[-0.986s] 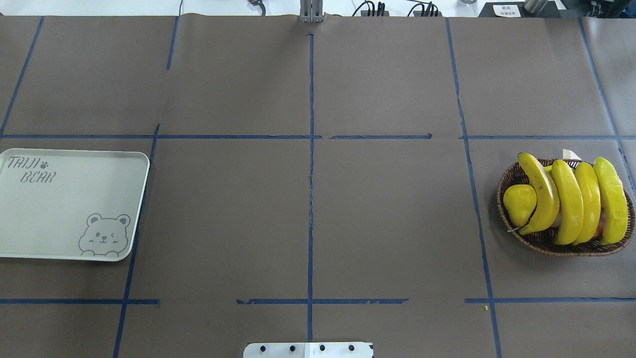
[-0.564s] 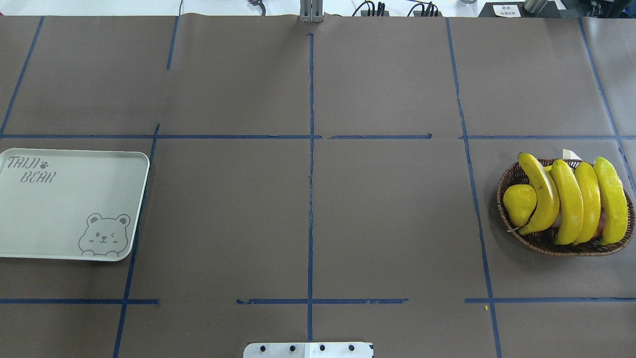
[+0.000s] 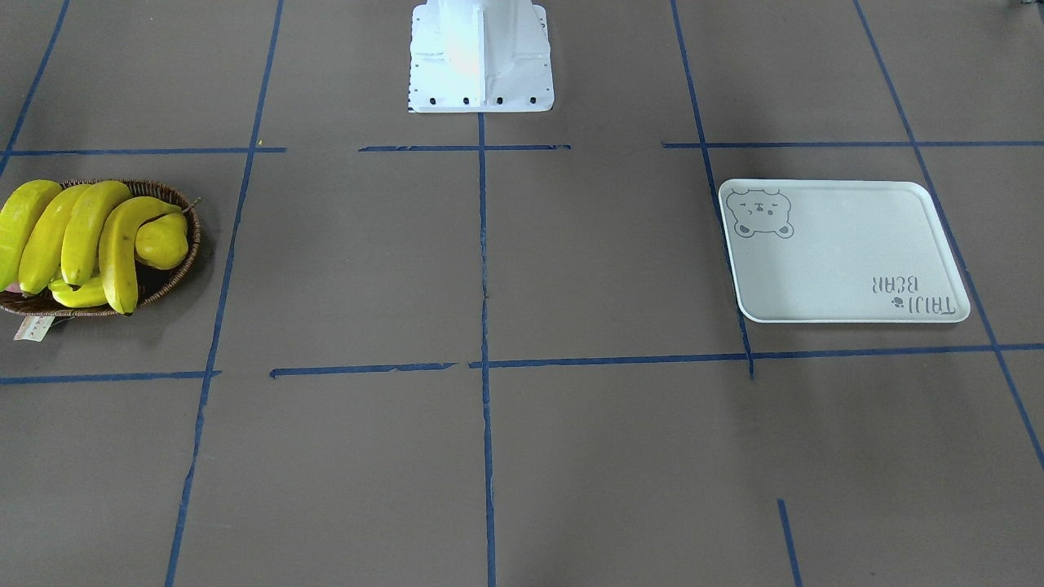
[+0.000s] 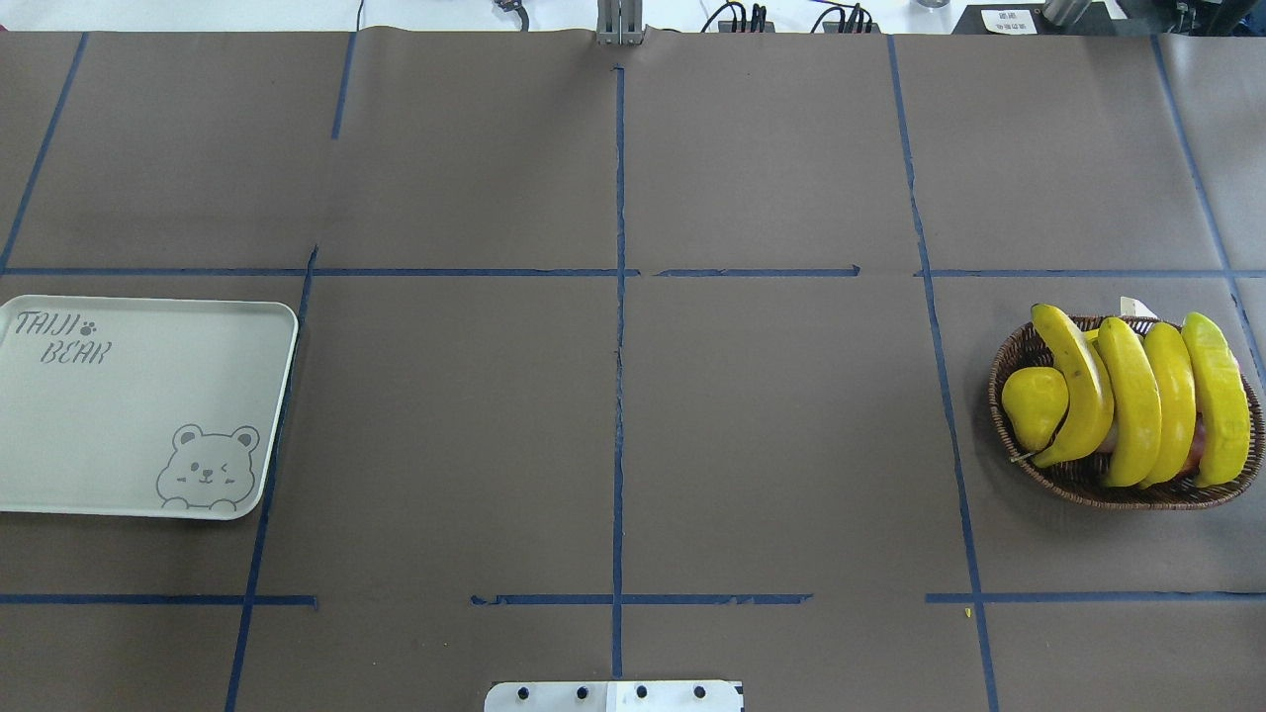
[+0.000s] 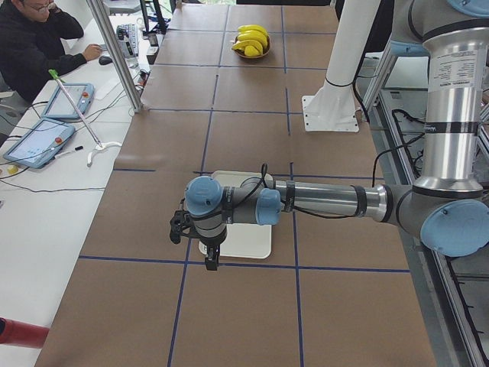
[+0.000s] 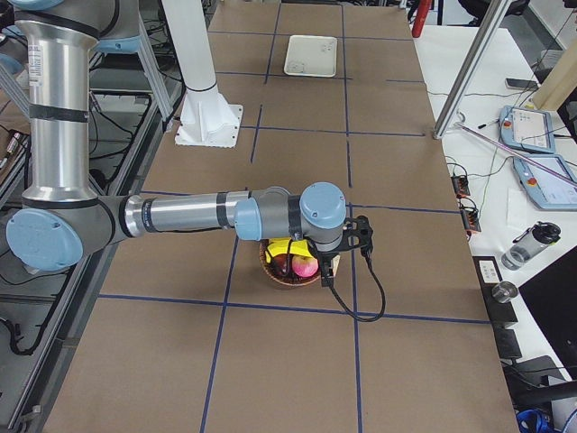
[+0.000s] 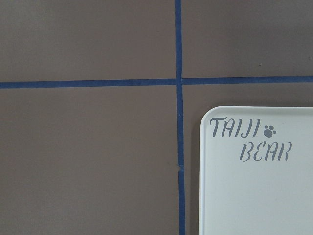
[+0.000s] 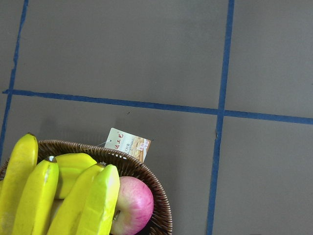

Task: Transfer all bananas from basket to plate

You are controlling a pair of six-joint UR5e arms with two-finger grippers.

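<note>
Nothing shifts: bananas stay in the basket, plate well apart; left gripper and right gripper hover, openness impossible to tell

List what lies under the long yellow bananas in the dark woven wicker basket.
A pink-red apple peeks out beneath the bananas, and another yellow fruit shows below them. The basket floor and anything else there is covered.

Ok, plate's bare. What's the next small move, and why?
Probably lower the right gripper, which hangs over the basket, toward the banana beside the pear. The bananas all lie in the basket, and that one sits outermost and seems to be on top, so it looks easiest to grasp first.
</note>
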